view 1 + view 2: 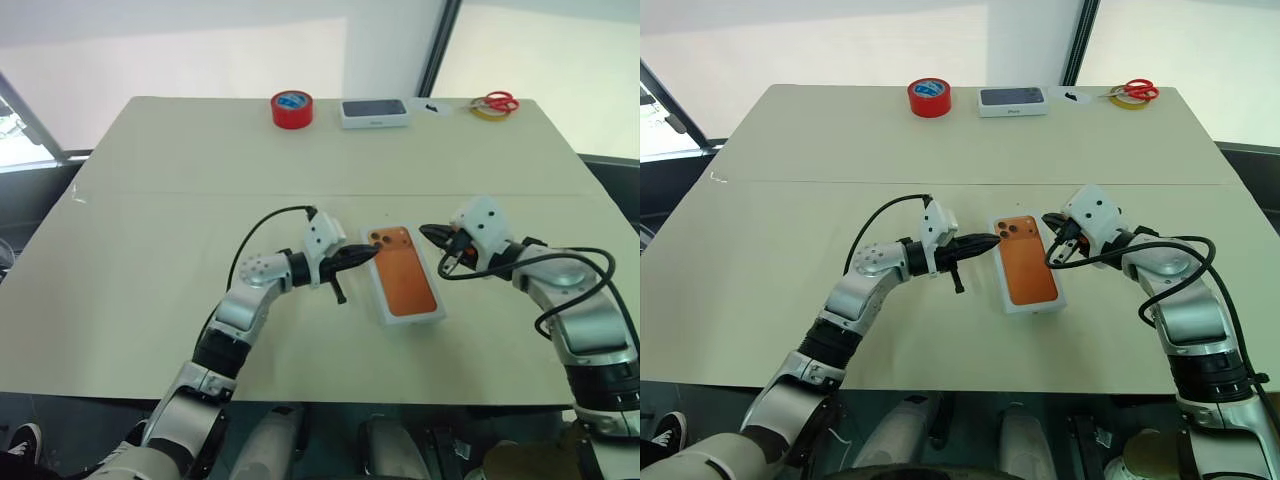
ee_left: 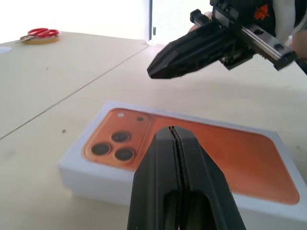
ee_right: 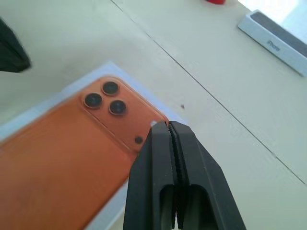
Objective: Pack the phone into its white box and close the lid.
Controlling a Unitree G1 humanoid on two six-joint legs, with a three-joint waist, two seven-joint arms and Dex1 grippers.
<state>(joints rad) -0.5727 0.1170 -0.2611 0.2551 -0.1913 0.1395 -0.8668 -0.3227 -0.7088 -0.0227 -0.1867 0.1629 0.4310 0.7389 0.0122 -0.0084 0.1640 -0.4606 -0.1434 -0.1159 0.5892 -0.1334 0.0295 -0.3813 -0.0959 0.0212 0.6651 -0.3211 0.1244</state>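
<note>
The lid point(image 1: 405, 280), white with an orange phone printed on its face, sits on the white box at the middle of the table and covers it. The phone is hidden. My left gripper point(image 1: 375, 252) is shut and empty. It points across at the lid's camera-print corner from the left, just above it. My right gripper point(image 1: 425, 232) is also shut and empty, and hovers at the same end from the right. In the left wrist view my own tips point(image 2: 173, 130) hang over the lid point(image 2: 254, 163), with the right gripper point(image 2: 154, 72) opposite. The right wrist view shows its closed tips point(image 3: 169, 125) at the lid's edge by the printed flash.
Along the table's far edge stand a red tape roll point(image 1: 291, 108), a white box printed with a dark phone point(image 1: 374, 112), and red scissors on a yellow tape ring point(image 1: 495, 104). A seam crosses the tabletop point(image 1: 150, 300) behind the lid. Dark floor lies past the table's sides.
</note>
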